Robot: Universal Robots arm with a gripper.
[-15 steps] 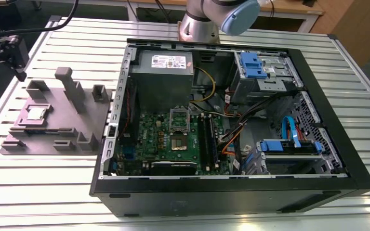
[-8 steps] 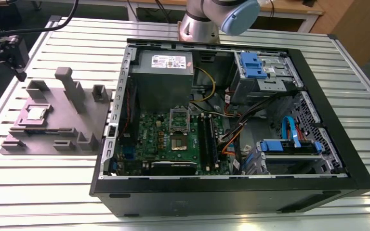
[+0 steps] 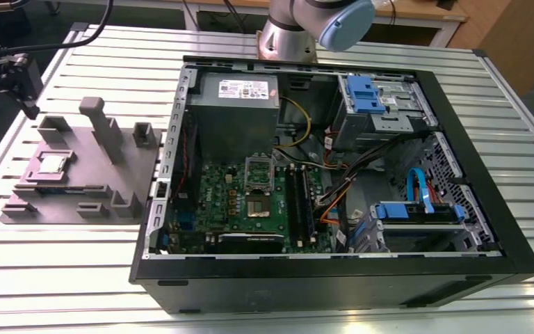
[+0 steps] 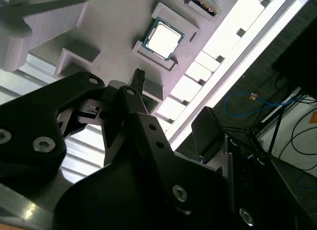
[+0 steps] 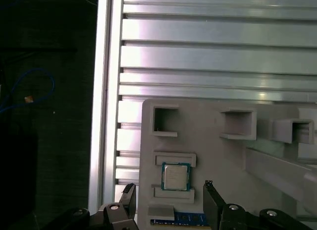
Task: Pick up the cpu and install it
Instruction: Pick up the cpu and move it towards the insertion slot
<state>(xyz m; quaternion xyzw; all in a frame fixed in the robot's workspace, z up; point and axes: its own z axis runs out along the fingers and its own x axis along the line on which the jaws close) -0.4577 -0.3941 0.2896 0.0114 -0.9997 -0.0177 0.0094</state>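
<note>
The cpu (image 3: 53,163) is a small silvery square chip lying flat in a recess of the grey fixture block (image 3: 109,177), at the exterior view's left. Both wrist views show the cpu (image 5: 176,176) (image 4: 162,39) between low grey ledges. My gripper (image 3: 24,94) hangs above the fixture's far left corner, clear of the chip. Its black fingers (image 5: 210,193) stand wide apart, so the gripper (image 5: 169,186) (image 4: 173,96) is open and holds nothing. The motherboard's socket (image 3: 259,203) lies inside the open computer case (image 3: 489,229), its hinged frame lifted.
The fixture carries upright grey posts (image 3: 95,122) and a blue-edged part (image 5: 178,220) beside the chip. A slatted aluminium table (image 3: 63,264) holds everything; its edge (image 5: 104,91) runs close to the fixture. Cables, drive bays and a grey power supply (image 3: 234,104) crowd the case.
</note>
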